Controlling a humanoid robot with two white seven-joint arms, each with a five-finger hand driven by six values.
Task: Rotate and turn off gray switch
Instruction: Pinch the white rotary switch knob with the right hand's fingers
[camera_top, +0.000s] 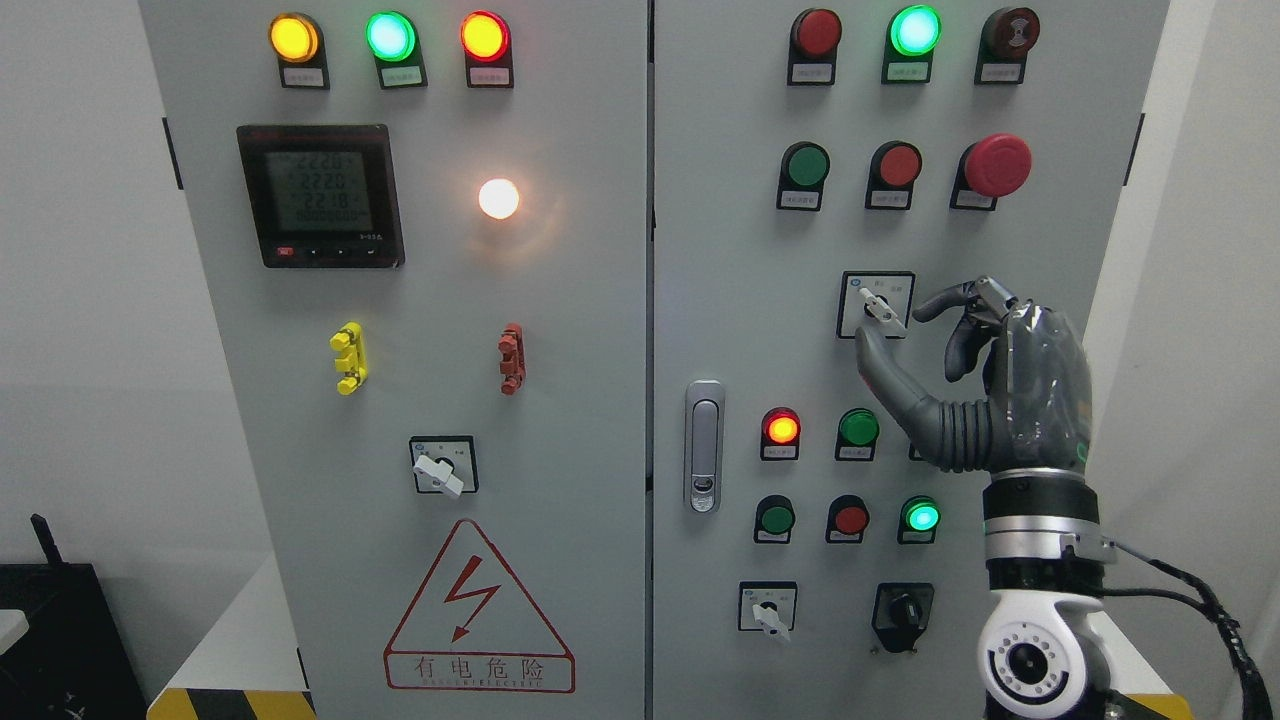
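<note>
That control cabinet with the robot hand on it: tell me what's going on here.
The robot's right hand is raised at the right door of the electrical cabinet, at the gray rotary switch under the red mushroom button. Its thumb tip lies just below the knob and its curled fingers sit beside it on the right, so it brackets the knob; a firm pinch isn't evident. The switch handle sits tilted. The left hand is out of view.

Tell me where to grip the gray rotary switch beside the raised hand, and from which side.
Pinch the gray switch by its raised lever, thumb below and a finger above, coming from the right where the right hand hangs; the lever slants down-right, offering two flat flanks.
</note>
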